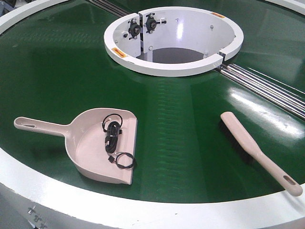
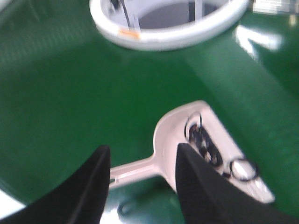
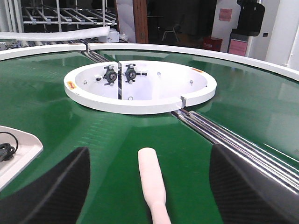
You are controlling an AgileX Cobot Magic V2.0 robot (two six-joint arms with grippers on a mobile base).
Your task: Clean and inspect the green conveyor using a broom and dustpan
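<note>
Dustpan (image 1: 102,143) lies flat on the green conveyor (image 1: 190,124), near the belt's front white rim, left side, handle pointing toward the left edge. A coiled black cable (image 1: 113,133) and a small black loop (image 1: 125,160) sit inside the pan, so some debris looks already collected, or it was placed there; can't tell which.

Left gripper (image 2: 142,179) hovers over the dustpan handle (image 2: 133,169), jaws spread, nothing between them; the handle sits in the gap below. The left wrist view is blurred.

White ring-shaped hub (image 1: 174,40) sits mid-belt toward the far edge, with metal rails (image 1: 267,88) running off to the right edge.

Broom (image 1: 257,150) lies on the belt near the front-right rim, bristle end toward the hub, slotted handle end resting at the white rim. Right gripper (image 3: 149,186) is above the broom's beige back (image 3: 152,182), jaws wide apart, not touching it.

Progress: early. Neither tool is grasped and no sweeping is visible. The belt surface looks glossy with no obvious loose debris. Left to do: grasp both tools, sweep, inspect.
</note>
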